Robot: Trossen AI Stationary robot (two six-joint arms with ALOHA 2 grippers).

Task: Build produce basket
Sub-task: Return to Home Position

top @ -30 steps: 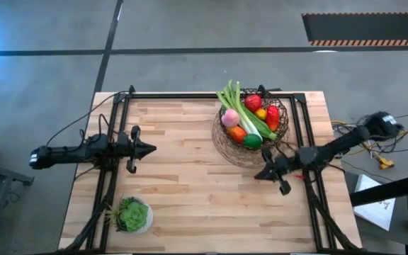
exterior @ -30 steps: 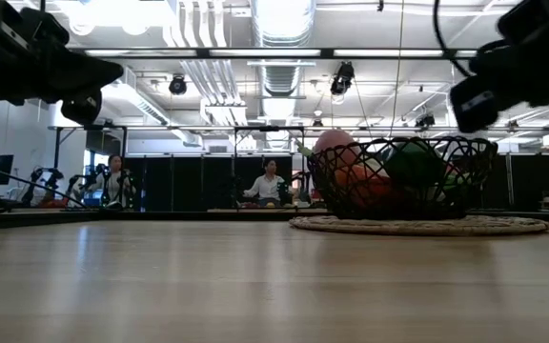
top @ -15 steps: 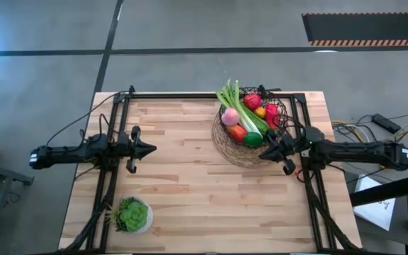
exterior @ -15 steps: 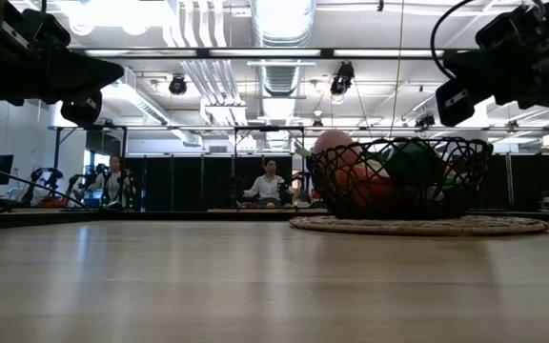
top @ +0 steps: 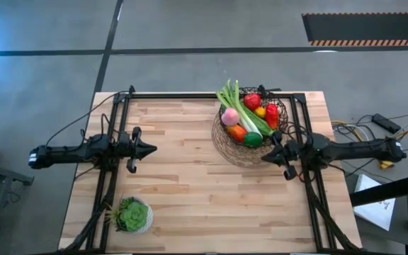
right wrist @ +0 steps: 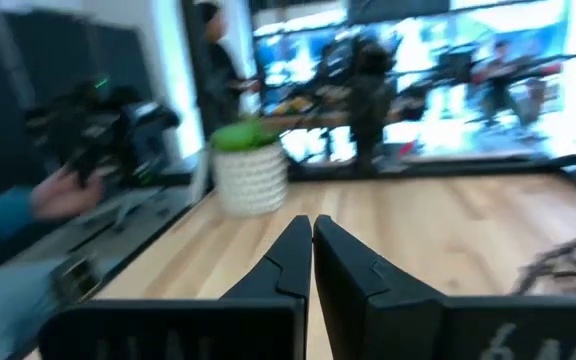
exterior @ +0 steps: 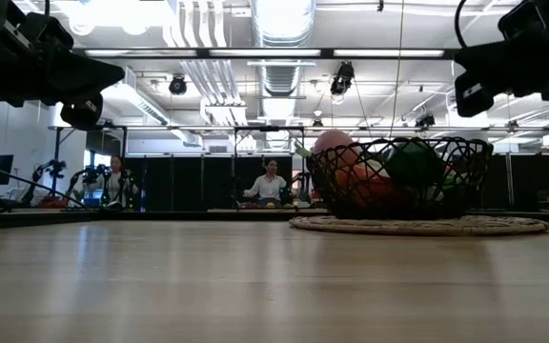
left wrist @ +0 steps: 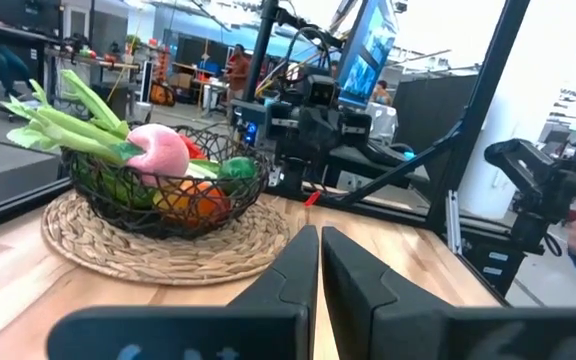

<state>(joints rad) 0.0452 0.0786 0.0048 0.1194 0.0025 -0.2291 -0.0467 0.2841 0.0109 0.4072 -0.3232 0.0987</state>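
Note:
The dark wire basket [top: 283,113] stands on a round woven mat [top: 236,154] at the far right of the table. It holds green leafy stalks [top: 240,108], a pink onion [top: 229,117], red pieces [top: 253,101], a yellow piece [top: 261,112], an orange piece [top: 237,132] and a green lime [top: 252,139]. It also shows in the low view [exterior: 398,176] and the left wrist view [left wrist: 168,185]. My left gripper [top: 153,149] is shut and empty over the table's left half, pointing right. My right gripper [top: 264,157] is shut and empty, above the mat's near right edge, pointing left.
A small spiky green plant in a white pot [top: 133,214] stands at the near left corner; it also shows in the right wrist view [right wrist: 248,165]. Black frame rails [top: 108,177] run along both table sides. People sit in the room beyond [exterior: 270,183].
My right gripper has gone toward the table's far edge, closer to the basket, and its arm has swung from slanting to lying level across the right edge. The basket and produce have stayed put.

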